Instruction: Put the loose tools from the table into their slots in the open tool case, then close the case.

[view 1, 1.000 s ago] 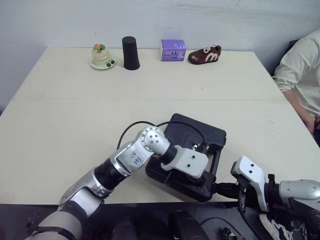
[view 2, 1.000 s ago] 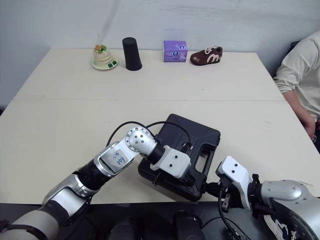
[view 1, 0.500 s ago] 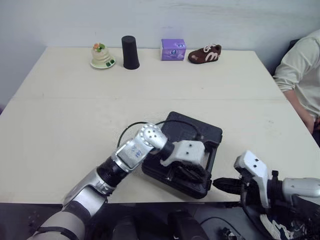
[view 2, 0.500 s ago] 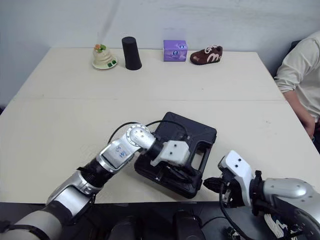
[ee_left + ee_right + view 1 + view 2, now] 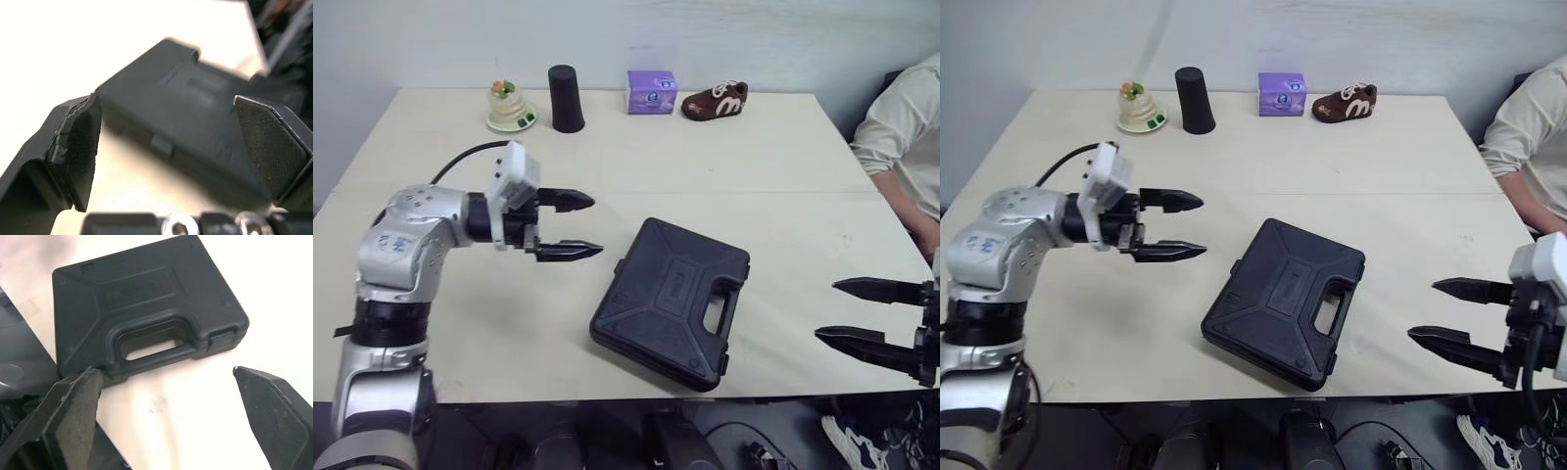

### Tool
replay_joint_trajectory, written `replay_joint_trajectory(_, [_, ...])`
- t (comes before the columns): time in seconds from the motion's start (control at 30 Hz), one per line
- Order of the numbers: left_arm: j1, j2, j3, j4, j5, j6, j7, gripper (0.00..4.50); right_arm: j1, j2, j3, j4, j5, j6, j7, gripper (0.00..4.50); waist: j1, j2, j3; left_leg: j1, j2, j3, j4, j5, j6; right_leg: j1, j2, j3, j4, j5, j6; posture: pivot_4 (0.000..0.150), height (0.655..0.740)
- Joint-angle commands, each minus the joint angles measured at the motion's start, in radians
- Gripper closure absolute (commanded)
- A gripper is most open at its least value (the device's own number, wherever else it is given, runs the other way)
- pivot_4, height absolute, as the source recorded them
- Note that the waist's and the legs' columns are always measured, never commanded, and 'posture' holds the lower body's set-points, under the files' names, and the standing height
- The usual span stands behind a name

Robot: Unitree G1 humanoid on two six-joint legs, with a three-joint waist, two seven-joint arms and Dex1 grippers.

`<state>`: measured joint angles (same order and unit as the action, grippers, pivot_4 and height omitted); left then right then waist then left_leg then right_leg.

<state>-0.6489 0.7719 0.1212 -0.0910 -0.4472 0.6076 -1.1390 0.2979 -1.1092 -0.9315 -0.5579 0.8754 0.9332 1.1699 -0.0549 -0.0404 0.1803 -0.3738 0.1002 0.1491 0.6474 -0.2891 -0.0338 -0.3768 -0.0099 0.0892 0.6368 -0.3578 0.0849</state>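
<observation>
The black tool case [image 5: 671, 301] lies shut and flat on the cream table [image 5: 636, 166], near the front edge, its handle [image 5: 719, 313] toward the right. My left gripper [image 5: 576, 225] hovers open to the left of the case, apart from it, fingers pointing right. My right gripper [image 5: 842, 311] stands open at the front right, off the case, fingers pointing left. The left wrist view shows the case [image 5: 195, 122] between the wide-apart pads [image 5: 78, 147]. In the right wrist view the case [image 5: 146, 318] and its handle lie beyond the spread fingers [image 5: 73, 416]. Nothing is held.
Along the far edge stand a small figurine on a dish [image 5: 510, 108], a black cup [image 5: 566, 100], a purple box [image 5: 652, 94] and a brown shoe [image 5: 715, 102]. A person's sleeve [image 5: 901, 137] shows at the right side of the table.
Both grippers have let go of the case and opened. The left arm swung away to the left and up; the right arm drew back to the right. The case now lies free.
</observation>
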Motion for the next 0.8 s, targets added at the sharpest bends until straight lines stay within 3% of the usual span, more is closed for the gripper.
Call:
replay_joint_trajectory(0.03, [-0.034, 0.053, 0.097, 0.037, 0.045, -0.057, 0.110, 0.00, -0.005, -0.033, 0.011, 0.060, -0.058, -0.071, 0.059, 0.07, 0.006, -0.001, 0.000, -0.001, 0.000, -0.001, 0.000, 0.000, 0.000, 0.000, 0.000, -0.001, 0.000, 0.000, 0.000, 0.150, 0.7386])
replay_joint_trajectory(0.13, [-0.073, 0.049, 0.145, 0.061, 0.020, -0.025, 0.195, 0.00, -0.033, -0.053, 0.056, 0.109, -0.087, -0.108, 0.078, 0.07, 0.011, -0.001, 0.001, 0.000, -0.001, -0.001, 0.000, -0.001, 0.001, 0.000, 0.000, -0.001, 0.000, 0.000, 0.000, 0.150, 0.7386])
replay_joint_trajectory(0.23, [0.066, 0.131, 0.110, -0.023, 0.029, -0.122, 0.044, 0.00, -0.089, -0.071, 0.113, 0.140, -0.091, -0.128, 0.081, 0.07, 0.007, 0.001, 0.001, 0.000, -0.001, 0.001, 0.001, -0.001, 0.002, 0.000, 0.000, -0.001, 0.000, 0.001, 0.001, 0.150, 0.7386])
replay_joint_trajectory(0.3, [0.206, 0.221, 0.119, -0.121, -0.025, -0.077, -0.072, 0.00, -0.107, -0.080, 0.142, 0.145, -0.094, -0.136, 0.099, 0.07, -0.006, 0.002, 0.002, 0.001, 0.000, 0.006, -0.001, -0.002, 0.001, 0.000, -0.002, -0.001, -0.002, 0.000, 0.001, 0.150, 0.7386])
replay_joint_trajectory(0.53, [0.483, 0.379, 0.272, -0.178, -0.096, 0.005, -0.196, 0.00, -0.122, -0.100, 0.147, 0.196, -0.139, -0.146, 0.144, 0.07, -0.001, 0.006, 0.008, -0.001, 0.002, 0.004, -0.001, -0.003, -0.004, -0.004, 0.001, -0.001, 0.000, -0.002, -0.004, 0.150, 0.7386])
replay_joint_trajectory(0.8, [0.542, 0.399, 0.304, -0.125, -0.111, -0.013, -0.241, 0.00, -0.106, -0.089, 0.130, 0.204, -0.177, -0.156, 0.159, 0.07, -0.002, 0.007, 0.009, 0.000, 0.001, 0.005, 0.000, -0.005, -0.001, -0.004, -0.001, -0.001, 0.000, -0.002, -0.004, 0.150, 0.7386])
